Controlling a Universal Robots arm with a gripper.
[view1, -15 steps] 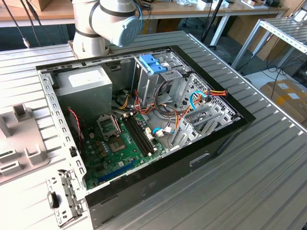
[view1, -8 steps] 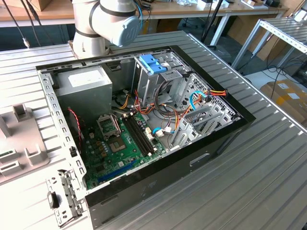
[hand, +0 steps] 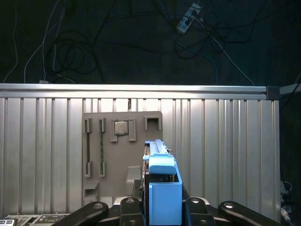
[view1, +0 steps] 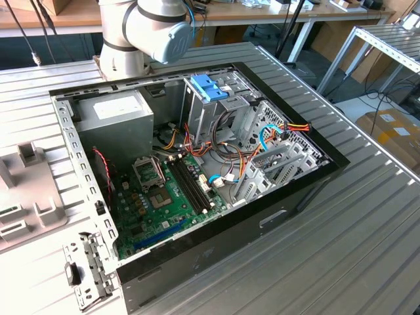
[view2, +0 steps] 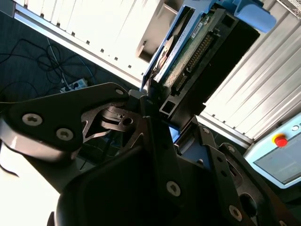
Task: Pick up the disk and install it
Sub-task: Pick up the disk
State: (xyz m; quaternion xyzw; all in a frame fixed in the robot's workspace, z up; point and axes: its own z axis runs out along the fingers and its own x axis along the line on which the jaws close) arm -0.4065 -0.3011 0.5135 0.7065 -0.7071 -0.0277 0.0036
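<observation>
In the first wrist view the disk (hand: 162, 188) is seen clamped edge-on between the fingers of the gripper (hand: 162, 209). Its blue bracket (hand: 162, 165) is turned toward the camera, and it is held over the ribbed table (hand: 225, 141) near a grey fixture plate (hand: 122, 141). In the second wrist view its green circuit board (view2: 188, 52) is shown. In the exterior view the open computer case (view1: 289, 203) is set on the table, with the arm (view1: 151, 26) at its far side.
</observation>
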